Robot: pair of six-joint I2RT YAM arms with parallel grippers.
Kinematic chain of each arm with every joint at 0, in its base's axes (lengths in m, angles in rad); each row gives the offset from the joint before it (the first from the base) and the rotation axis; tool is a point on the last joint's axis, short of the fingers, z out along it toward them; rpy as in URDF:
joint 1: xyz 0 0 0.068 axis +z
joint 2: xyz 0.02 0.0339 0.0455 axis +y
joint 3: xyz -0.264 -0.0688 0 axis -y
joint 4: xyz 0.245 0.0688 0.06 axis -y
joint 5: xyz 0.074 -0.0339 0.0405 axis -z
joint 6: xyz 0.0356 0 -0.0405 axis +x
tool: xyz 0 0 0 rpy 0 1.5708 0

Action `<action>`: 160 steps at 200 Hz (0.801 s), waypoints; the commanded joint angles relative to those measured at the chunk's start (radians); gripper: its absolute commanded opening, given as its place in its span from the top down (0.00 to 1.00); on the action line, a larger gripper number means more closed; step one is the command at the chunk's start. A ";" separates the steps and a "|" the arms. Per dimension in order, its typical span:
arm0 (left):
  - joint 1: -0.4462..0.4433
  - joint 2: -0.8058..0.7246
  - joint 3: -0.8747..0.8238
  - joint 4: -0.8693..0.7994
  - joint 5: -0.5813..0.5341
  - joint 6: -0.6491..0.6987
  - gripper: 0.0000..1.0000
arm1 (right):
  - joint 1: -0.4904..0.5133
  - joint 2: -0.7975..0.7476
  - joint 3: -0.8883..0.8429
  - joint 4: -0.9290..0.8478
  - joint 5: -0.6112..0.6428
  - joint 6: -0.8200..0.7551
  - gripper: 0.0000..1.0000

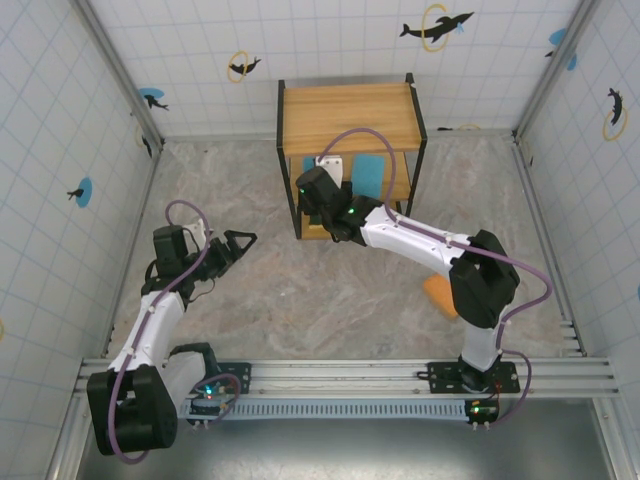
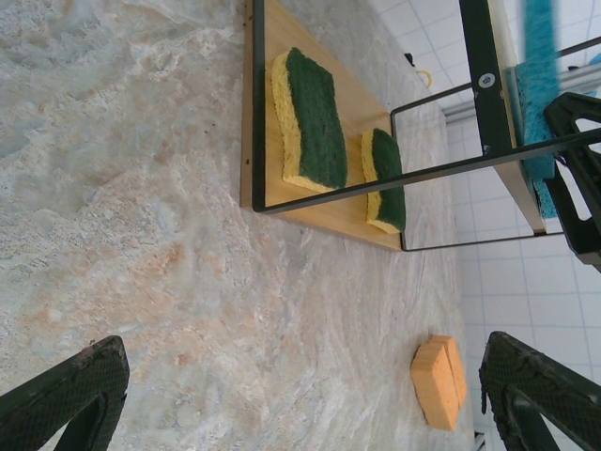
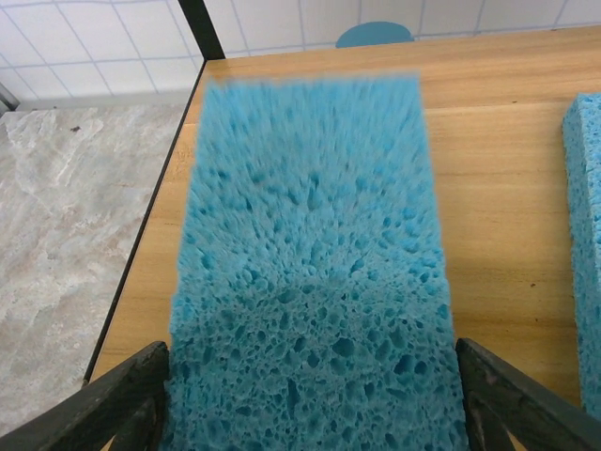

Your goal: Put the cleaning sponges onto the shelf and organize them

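The shelf (image 1: 350, 115) stands at the back of the table. My right gripper (image 1: 322, 185) reaches in over its middle board (image 3: 498, 188). It is shut on a light blue sponge (image 3: 310, 263), which lies flat between both fingers (image 3: 113, 399). A second blue sponge (image 3: 587, 244) rests to its right on the same board. Two green-and-yellow sponges (image 2: 310, 117) (image 2: 387, 178) lie on the lowest board (image 2: 352, 216). One orange sponge sits on the table, partly hidden by the right arm in the top view (image 1: 438, 295). My left gripper (image 1: 240, 240) hovers open over the table, holding nothing.
Tiled walls with dolphin stickers (image 1: 437, 25) enclose the marbled table (image 1: 300, 300) on three sides. The shelf's thin black frame (image 2: 479, 85) runs close around the boards. A metal rail (image 1: 340, 372) carrying the arm bases crosses the near edge.
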 commanded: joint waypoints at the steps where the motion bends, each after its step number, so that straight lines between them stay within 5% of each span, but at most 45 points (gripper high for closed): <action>1: -0.005 -0.015 0.031 -0.012 -0.001 0.025 0.02 | 0.008 0.004 -0.010 0.007 0.037 0.005 0.20; 160: -0.004 -0.029 0.040 -0.026 -0.002 0.023 0.02 | 0.028 -0.053 -0.065 0.055 0.040 -0.041 0.15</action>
